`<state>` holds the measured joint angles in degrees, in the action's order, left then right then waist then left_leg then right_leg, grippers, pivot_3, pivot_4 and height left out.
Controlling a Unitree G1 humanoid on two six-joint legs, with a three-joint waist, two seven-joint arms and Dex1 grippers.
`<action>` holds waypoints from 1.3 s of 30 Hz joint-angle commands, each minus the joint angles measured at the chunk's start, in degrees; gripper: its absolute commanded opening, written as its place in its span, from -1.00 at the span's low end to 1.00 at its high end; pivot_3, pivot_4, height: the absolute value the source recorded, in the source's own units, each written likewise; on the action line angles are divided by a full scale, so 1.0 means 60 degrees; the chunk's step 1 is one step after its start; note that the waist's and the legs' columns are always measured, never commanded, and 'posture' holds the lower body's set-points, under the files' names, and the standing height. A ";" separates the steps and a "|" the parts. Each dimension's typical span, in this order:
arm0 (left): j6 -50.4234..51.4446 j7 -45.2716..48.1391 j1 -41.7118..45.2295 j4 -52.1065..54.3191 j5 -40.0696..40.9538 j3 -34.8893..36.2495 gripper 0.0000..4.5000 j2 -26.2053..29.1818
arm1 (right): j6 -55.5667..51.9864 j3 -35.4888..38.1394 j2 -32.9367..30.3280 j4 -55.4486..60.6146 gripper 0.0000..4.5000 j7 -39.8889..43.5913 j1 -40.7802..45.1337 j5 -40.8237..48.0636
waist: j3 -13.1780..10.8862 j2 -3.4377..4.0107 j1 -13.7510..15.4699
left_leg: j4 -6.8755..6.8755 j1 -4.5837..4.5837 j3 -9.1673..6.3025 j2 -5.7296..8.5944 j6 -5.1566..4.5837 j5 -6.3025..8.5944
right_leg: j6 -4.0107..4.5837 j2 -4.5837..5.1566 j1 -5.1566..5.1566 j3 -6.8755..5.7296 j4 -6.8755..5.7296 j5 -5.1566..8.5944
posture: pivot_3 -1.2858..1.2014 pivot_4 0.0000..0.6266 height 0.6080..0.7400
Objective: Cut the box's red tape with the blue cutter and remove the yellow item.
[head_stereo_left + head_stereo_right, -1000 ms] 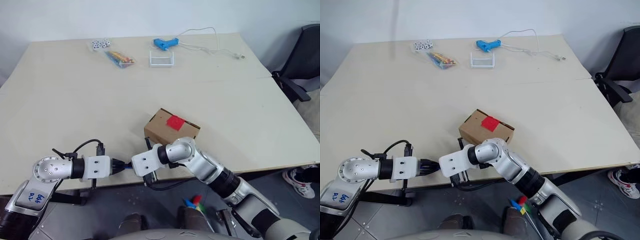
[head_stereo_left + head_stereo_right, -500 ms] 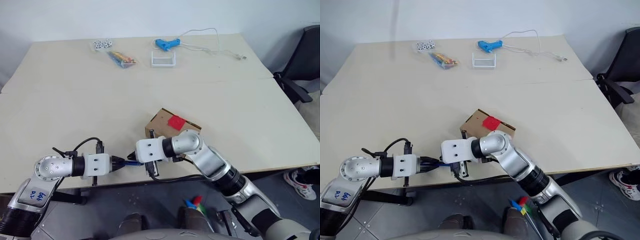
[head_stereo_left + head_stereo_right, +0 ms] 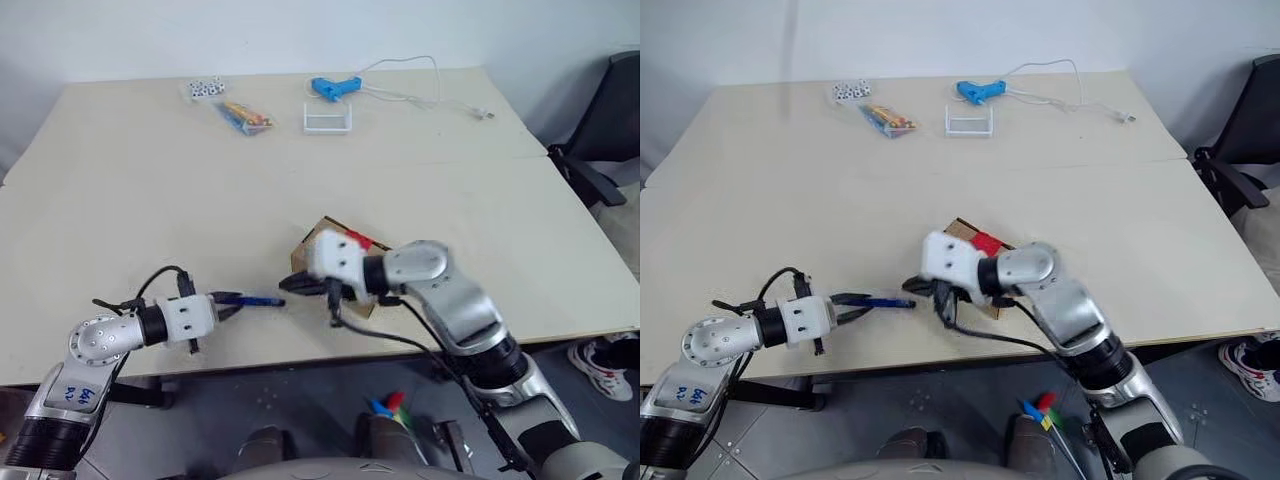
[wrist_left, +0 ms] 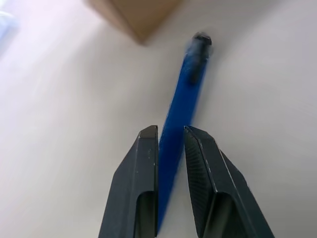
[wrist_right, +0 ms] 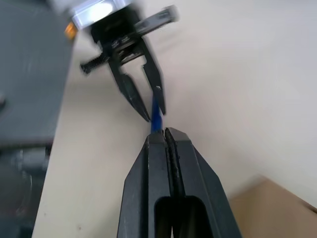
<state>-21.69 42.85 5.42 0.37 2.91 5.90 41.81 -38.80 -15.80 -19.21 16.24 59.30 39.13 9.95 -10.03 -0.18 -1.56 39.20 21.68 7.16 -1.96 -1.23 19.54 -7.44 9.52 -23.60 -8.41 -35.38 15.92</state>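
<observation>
As right tool withdrew, left tool kept blue cutter.

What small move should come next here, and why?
Probably swing the left gripper, which is shut on the blue cutter, toward the red tape on the box. The cutter's far end points toward the box but lies short of it, the tape looks uncut, and the right gripper is shut, holding nothing, in front of the box, so it may need to clear away first.

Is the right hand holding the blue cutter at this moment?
No. The left hand grips the blue cutter between its fingers, while the right hand is shut with nothing in it.
</observation>
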 commanded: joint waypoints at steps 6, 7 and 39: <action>-0.1544 -0.1357 0.0833 -0.0529 0.0266 0.1363 -0.63 -0.0266 | -0.3606 0.2411 0.0123 0.0672 -0.33 -0.1238 0.1731 0.2696 | 0.0000 0.0001 -0.0019 | -0.0005 0.0004 -0.0003 0.0002 0.0001 0.0001 | 0.0000 0.0000 -0.0005 -0.0006 -0.0001 0.0000 | 0.03 -0.52 1.00; -0.1616 -0.1526 0.0965 -0.0635 0.0231 0.1432 -0.63 -0.0311 | -0.3853 0.2603 0.0158 0.0558 -0.19 -0.1450 0.1964 0.2855 | 0.0000 0.0001 -0.0018 | -0.0004 0.0004 -0.0002 0.0004 0.0001 0.0001 | 0.0000 0.0001 -0.0006 -0.0006 0.0001 0.0000 | 0.03 -0.52 1.00; 0.3291 0.5422 0.3452 -0.3733 0.2079 -0.0589 -0.63 0.0863 | -0.4246 0.1951 -0.0940 0.1792 0.99 -0.2515 0.0833 0.4715 | -0.0001 -0.0001 -0.0020 | -0.0010 0.0095 0.0026 0.0017 0.0009 0.0012 | -0.0006 -0.0009 -0.0025 -0.0110 0.0066 -0.0001 | 0.03 -0.52 1.00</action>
<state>-0.64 73.69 24.90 -21.62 15.31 2.15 46.08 -64.25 -4.46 -24.38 24.46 44.64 43.82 36.69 -10.03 -0.18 -1.68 39.14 22.26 7.33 -1.86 -1.18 19.61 -7.47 9.47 -23.76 -9.06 -34.97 15.92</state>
